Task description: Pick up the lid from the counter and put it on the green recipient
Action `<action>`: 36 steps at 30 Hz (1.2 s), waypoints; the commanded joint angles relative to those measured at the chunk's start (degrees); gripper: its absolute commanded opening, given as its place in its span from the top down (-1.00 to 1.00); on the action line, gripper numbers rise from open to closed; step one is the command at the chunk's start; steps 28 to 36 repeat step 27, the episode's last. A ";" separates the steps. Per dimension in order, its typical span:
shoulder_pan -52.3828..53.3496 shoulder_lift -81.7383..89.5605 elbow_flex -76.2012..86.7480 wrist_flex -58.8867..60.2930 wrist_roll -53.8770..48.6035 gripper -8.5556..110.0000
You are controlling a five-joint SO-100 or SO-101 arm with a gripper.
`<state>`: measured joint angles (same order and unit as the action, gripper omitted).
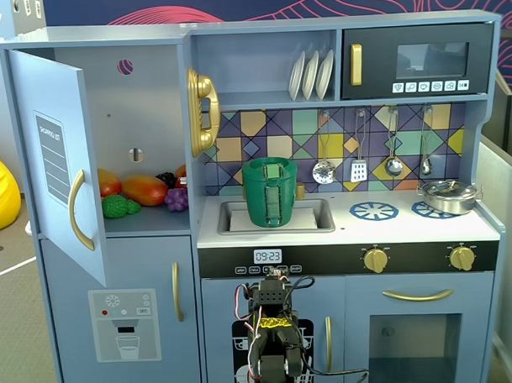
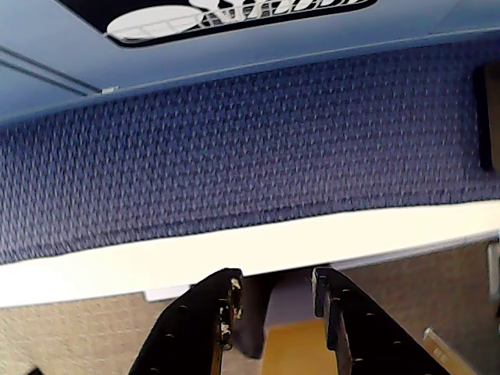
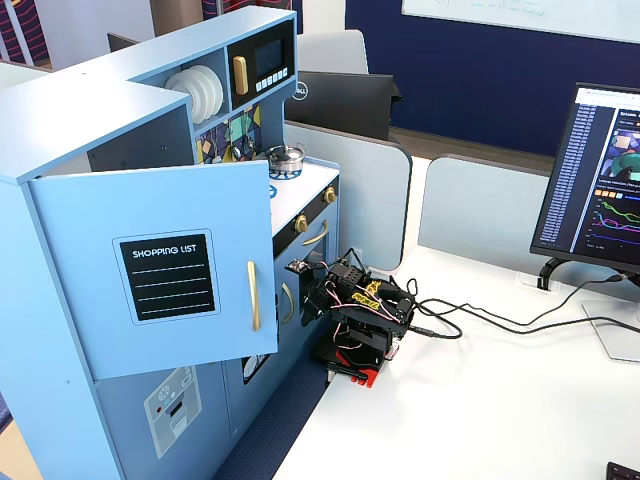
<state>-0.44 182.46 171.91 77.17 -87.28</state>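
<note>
The green recipient [image 1: 270,198] stands upright in the sink of the toy kitchen, its ribbed strap handle facing the fixed view. The lid [image 1: 270,167] appears to rest on top of it, its small square knob showing in the middle. Both are hidden in the other fixed view. My arm [image 1: 273,338] is folded low in front of the kitchen's lower cabinet, far below the counter; it also shows on the white table in the other fixed view [image 3: 362,312]. In the wrist view my gripper [image 2: 275,283] is open and empty, pointing at blue carpet past the white table edge.
A silver pot [image 1: 448,195] sits on the right burner beside a blue burner ring [image 1: 374,210]. The fridge door [image 1: 57,165] stands open, with toy fruit [image 1: 142,191] inside. Cables [image 3: 480,315] run from the arm to a monitor [image 3: 600,180].
</note>
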 commanded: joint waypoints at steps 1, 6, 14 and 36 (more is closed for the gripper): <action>1.58 -0.35 -0.26 10.72 0.09 0.83; 2.90 -0.35 -0.18 10.63 1.14 0.83; 3.60 -0.35 -0.18 10.63 0.79 0.83; 3.60 -0.35 -0.18 10.63 0.79 0.82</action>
